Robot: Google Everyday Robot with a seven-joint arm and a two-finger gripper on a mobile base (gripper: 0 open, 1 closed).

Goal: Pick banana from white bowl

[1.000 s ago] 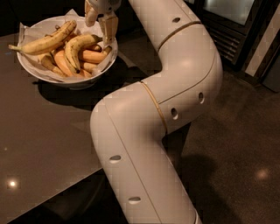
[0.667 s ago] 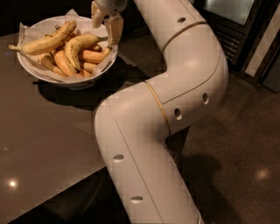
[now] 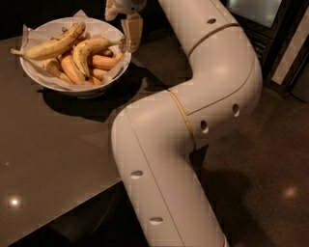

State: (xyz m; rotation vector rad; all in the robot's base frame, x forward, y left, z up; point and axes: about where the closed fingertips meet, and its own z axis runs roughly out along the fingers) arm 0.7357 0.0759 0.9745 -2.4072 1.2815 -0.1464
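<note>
The white bowl (image 3: 37, 78), lined with crinkled paper, stands on the dark table at the upper left. The strongly curved, speckled banana (image 3: 86, 51) lies on top in the bowl's middle, its stem end pointing right towards the rim. My gripper (image 3: 121, 23) hangs over the bowl's right rim with its fingers apart and nothing between them. The lower finger (image 3: 132, 30) is right beside the banana's stem end. The upper finger (image 3: 110, 10) is partly cut off at the frame's top.
A longer, nearly straight banana (image 3: 52, 44) lies across the bowl's left side, and stubby orange bananas (image 3: 71, 68) lie beneath. My white arm (image 3: 193, 111) fills the middle of the view. The table's edge (image 3: 87, 193) runs diagonally at the lower left, with floor to the right.
My gripper has shifted a little to the right, from over the bowl's inner right part to above its right rim. The bananas have not moved.
</note>
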